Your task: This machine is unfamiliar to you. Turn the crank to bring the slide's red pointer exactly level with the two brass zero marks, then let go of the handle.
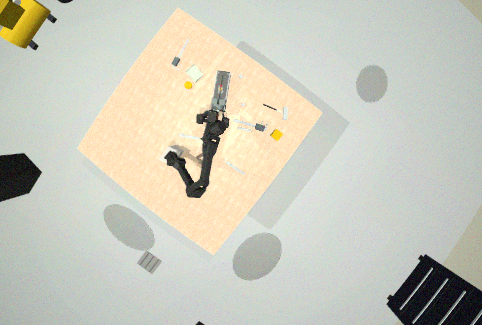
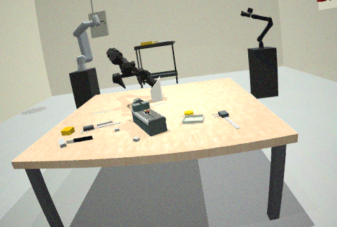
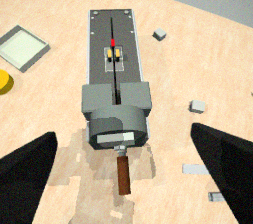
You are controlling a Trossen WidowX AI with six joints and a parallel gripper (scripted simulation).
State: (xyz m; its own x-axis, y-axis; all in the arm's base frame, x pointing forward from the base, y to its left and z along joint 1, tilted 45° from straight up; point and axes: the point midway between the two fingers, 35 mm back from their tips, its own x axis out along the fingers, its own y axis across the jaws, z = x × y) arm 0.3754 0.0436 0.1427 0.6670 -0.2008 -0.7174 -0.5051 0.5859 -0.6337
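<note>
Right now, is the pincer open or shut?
Open: in the wrist view its fingertips stand wide apart, with the brown handle untouched between.

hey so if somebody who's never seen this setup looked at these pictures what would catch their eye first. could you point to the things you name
Probably the black gripper (image 1: 214, 120) (image 3: 125, 133), spread open around a brown crank handle (image 3: 123, 175) without touching it. Next, the dark grey machine (image 1: 223, 81) (image 2: 149, 123) (image 3: 98, 67) on the wooden table (image 1: 135, 89) (image 2: 245, 114) (image 3: 187, 65), its small red pointer (image 3: 113, 43) standing beyond the two brass marks (image 3: 118, 54), farther from the crank.
</note>
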